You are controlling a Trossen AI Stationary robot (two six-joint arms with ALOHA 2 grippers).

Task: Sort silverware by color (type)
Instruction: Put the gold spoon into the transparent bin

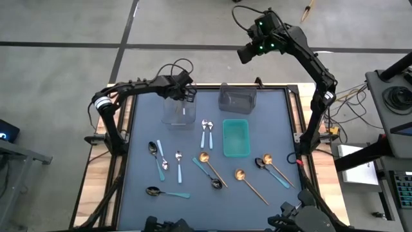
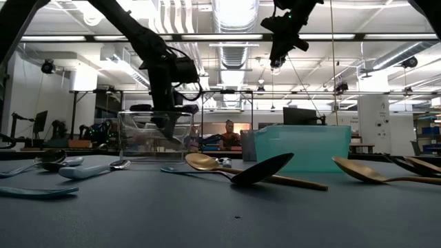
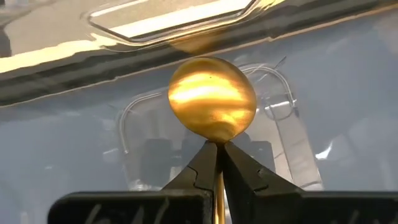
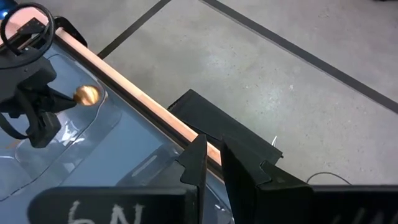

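Note:
My left gripper [image 1: 186,97] is shut on a gold spoon [image 3: 211,99] and reaches down into the clear bin [image 1: 178,111] at the table's far left; the low view shows it inside the bin's walls [image 2: 165,129]. The right wrist view shows the spoon's bowl too [image 4: 87,94]. My right gripper [image 4: 211,163] is shut and empty, raised high beyond the table's far edge [image 1: 248,51]. Several spoons lie flat on the mat: gold ones [image 1: 250,183], silver ones with light-blue handles [image 1: 206,132], and dark ones with teal handles [image 1: 164,192]. My left gripper pinches the gold spoon's handle just behind the bowl [image 3: 217,154] between its two fingertips. The handle runs back along the fingers and the bowl sticks out past them. The spoon is lifted clear, over the clear bin's floor.
A grey bin [image 1: 237,98] stands at the far middle and a teal bin [image 1: 235,137] just nearer than it. The spoons are spread over the mat's middle. A person shows far off in the room [image 2: 229,131].

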